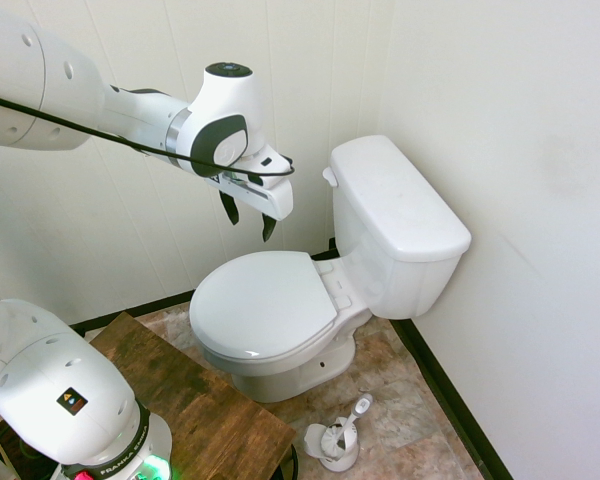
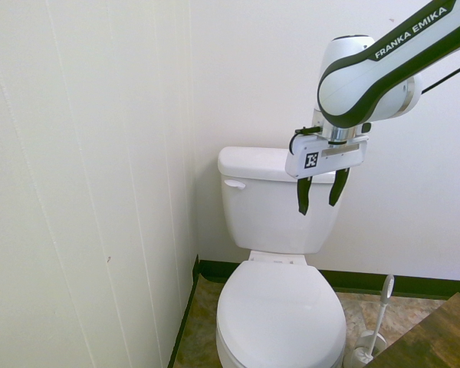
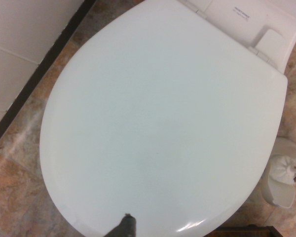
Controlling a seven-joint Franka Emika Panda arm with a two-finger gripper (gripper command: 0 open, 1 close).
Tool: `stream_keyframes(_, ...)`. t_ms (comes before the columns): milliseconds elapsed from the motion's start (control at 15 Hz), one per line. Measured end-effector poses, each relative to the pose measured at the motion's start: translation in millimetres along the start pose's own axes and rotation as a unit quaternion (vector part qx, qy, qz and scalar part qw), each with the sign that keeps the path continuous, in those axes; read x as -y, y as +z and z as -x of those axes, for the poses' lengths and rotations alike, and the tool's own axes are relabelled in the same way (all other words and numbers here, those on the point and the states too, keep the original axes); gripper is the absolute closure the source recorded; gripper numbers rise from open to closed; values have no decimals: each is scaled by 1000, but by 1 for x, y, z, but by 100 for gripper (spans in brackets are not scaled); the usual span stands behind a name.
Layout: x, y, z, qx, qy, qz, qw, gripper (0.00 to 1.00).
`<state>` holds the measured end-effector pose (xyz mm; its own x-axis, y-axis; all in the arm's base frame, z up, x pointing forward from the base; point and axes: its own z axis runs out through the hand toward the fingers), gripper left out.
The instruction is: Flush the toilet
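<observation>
White panelled walls and a stone-look floor framed the first exterior view. The claw (image 1: pixel 247 217) hung in the air with its fingers spread and nothing between them. The toilet (image 1: pixel 325 270) sat below and beyond it, lid shut; the lever (image 1: pixel 329 177) on the tank's front corner was near the fingertips but clearly apart from them. Judgement: flush not yet done, approach stage only; closing on the lever and pressing it down remained. A brush holder (image 1: pixel 334 443) stood on the floor, well below the claw. A brown wooden top (image 1: pixel 195 400) lay beneath the arm.

Second exterior view: the claw (image 2: pixel 322 192) showed in front of the tank, fingers apart, pointing down. The lever (image 2: pixel 234 184) sat off to one side at about fingertip height, untouched. The toilet (image 2: pixel 280 230) bowl was cut off at the picture's lower edge; the brush (image 2: pixel 379 307) was partly cropped.

Wrist view: the toilet lid (image 3: pixel 163 118) filled the frame directly under the claw. Tank and lever were out of shot. A dark sliver rose from the bottom edge; unclear what it was. Small print on the label near the hinge was unreadable.
</observation>
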<state>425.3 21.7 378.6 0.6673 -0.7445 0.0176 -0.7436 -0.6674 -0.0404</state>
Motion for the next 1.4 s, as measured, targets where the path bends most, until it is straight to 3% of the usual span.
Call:
stream_keyframes(333,22,-4,-16,-1,30,-16,999,0)
stream_keyframes(600,85,3,-47,-26,78,-57,995,0)
stream_keyframes(933,162,25,-78,-95,136,-80,983,0)
stream_keyframes(1000,172,26,-88,-105,150,-83,980,100)
stream_keyframes(1400,213,36,-130,-127,200,-103,966,100)
